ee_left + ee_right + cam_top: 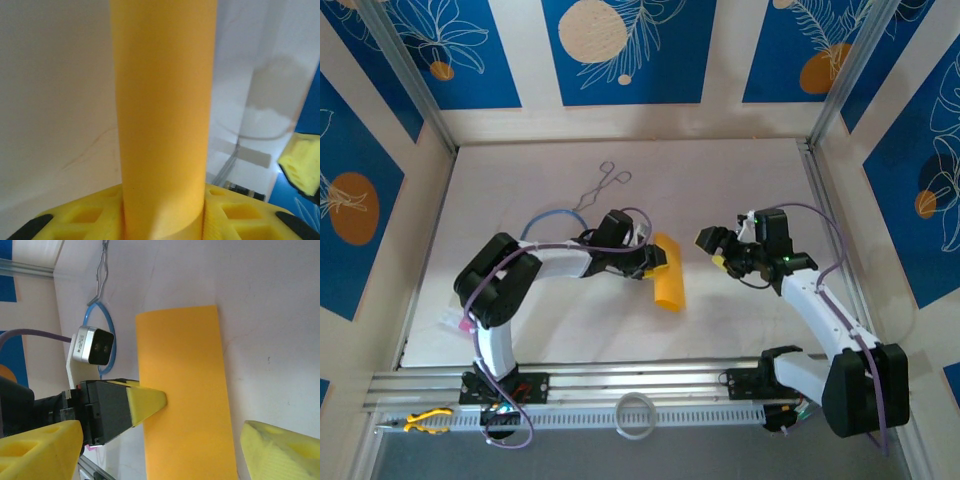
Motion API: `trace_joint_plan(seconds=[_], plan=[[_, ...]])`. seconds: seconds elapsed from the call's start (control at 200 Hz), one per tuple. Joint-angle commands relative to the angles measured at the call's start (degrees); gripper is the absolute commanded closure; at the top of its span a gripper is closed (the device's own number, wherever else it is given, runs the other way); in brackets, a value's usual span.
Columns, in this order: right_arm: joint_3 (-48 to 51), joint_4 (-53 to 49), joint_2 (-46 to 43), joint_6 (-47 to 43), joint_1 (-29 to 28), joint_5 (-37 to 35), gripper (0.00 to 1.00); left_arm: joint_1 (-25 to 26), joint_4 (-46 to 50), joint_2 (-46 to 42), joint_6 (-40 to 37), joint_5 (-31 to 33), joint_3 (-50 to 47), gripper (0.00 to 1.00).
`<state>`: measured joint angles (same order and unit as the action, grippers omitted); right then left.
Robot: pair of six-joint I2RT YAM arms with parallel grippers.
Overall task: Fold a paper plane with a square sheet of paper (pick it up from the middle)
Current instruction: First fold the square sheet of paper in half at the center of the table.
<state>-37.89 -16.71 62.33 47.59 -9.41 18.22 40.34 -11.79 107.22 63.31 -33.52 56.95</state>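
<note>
Near the middle of the white table [570, 330], the orange-yellow paper sheet [669, 278], folded into a long narrow strip, was gripped between the partly closed yellow fingers of the left gripper [658, 258]. Just beside it, the right gripper [713, 250] hovered with its jaws spread wide, holding nothing.

The left arm [560, 263] and right arm [820, 300] are white tube links between bulky black joint housings, each trailing a thin purple cable [35, 333]. The left gripper [660, 258] has waffle-patterned yellow fingers [146, 402] on black mounts. Its wrist camera [93, 346] is a silver box on a white bracket.
</note>
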Motion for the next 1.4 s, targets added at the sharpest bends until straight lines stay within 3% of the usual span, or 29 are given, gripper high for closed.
trace_joint_plan(seconds=[0.0, 0.5, 0.835, 1.396], plan=[[-1.4, 0.36, 1.25, -0.71, -0.85, 0.37, 0.18, -0.53, 8.05, 0.34, -5.44, 3.01, 1.71, 0.61], [-2.91, -0.63, 6.09, -0.6, -4.32, -0.36, 0.17, -0.52, 25.69, -1.54, -14.19, 13.98, 5.88, 0.43], [-3.78, -0.69, 8.73, -1.38, -5.67, 0.29, 0.17, -0.47, 29.54, -4.21, -16.5, 18.24, 5.65, 0.43], [-4.39, -1.22, 13.34, -1.1, -7.02, -0.08, 0.17, -0.51, 35.58, 1.49, -23.66, 16.11, 10.61, 0.41]])
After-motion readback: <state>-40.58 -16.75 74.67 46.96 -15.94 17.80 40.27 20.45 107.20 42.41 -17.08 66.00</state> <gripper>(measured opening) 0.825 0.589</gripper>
